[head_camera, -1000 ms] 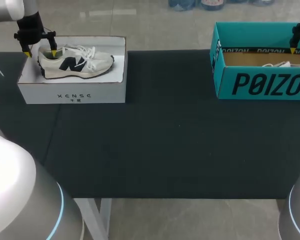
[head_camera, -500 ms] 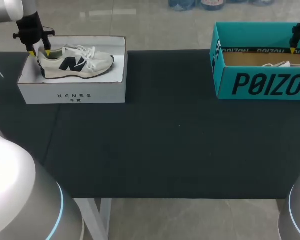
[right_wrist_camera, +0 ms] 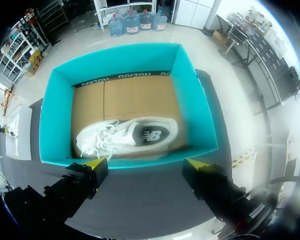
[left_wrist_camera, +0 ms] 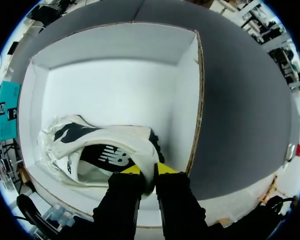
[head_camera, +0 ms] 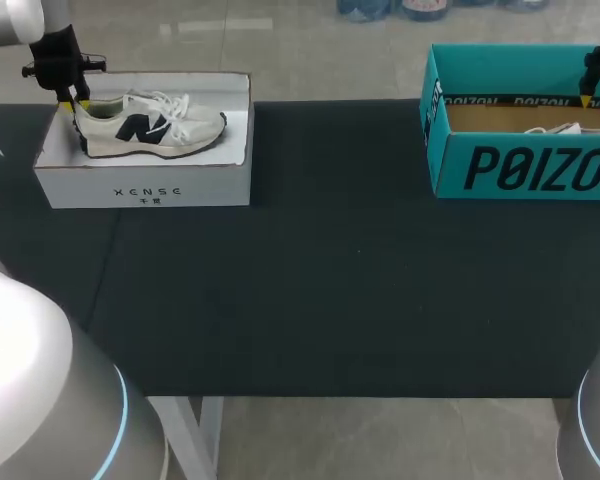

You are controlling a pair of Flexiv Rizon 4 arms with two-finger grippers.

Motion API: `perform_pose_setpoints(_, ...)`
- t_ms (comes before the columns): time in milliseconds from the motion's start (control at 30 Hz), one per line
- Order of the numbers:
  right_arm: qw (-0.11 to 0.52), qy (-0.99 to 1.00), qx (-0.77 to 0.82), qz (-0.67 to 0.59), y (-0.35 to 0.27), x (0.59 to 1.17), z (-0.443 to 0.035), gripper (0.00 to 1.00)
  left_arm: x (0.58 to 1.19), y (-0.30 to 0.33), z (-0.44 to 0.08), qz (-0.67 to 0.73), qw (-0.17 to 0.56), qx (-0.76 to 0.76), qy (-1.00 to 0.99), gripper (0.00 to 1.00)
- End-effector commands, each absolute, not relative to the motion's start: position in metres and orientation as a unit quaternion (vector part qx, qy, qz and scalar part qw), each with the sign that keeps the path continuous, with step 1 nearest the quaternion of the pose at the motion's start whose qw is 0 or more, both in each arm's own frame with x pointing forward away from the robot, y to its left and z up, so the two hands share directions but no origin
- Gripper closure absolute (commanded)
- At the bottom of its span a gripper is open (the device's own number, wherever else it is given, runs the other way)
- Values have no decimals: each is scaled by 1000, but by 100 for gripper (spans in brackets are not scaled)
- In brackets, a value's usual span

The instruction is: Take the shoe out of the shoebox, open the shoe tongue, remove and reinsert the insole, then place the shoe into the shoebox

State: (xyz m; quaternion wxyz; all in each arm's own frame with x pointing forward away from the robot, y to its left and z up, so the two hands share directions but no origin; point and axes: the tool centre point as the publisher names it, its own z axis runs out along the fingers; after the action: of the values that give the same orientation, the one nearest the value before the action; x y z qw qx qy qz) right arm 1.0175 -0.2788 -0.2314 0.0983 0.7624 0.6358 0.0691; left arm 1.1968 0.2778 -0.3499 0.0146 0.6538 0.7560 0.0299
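Step 1 of the task, taking the shoe out. The left claw [head_camera: 77,103] is clamped on the heel collar of the shoe [head_camera: 155,125]. In the left wrist view 1 yellow tip sits inside the heel opening and 1 outside, with the heel wall pinched between them. The shoe is inside the white shoebox [head_camera: 145,185] at the upper left of the frame, heel to the left and toe to the right. The sole has not left the box floor.

The right claw [right_wrist_camera: 146,163] has its fingers wide apart and holds nothing. It hangs over the teal shoebox [head_camera: 520,165] at the upper right, and a second shoe [right_wrist_camera: 125,136] lies inside that box.

Next move, as I judge it: lift straight up by the heel until the toe clears the box wall, then carry the shoe to the bare desk [head_camera: 330,280]. A heel-only grip will likely let the toe droop.

Edges and room:
- The white shoebox has low walls. The heel is close to its left wall and the toe is short of its right wall.
- The box sits near the far edge of the desk.
- The middle of the frame, between the 2 boxes, has a wide dark area to set the shoe down.
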Motion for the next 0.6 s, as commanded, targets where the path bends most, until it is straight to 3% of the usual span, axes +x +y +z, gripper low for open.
perform_pose_setpoints(33, 99, 635, 763, 70, -279, 1017, -232, 0, 1190, 282, -339, 37, 19, 653, 756, 100)
perform_pose_setpoints(600, 99, 635, 763, 70, -279, 1017, -232, 0, 1182, 272, -284, 58, 57, 654, 752, 100)
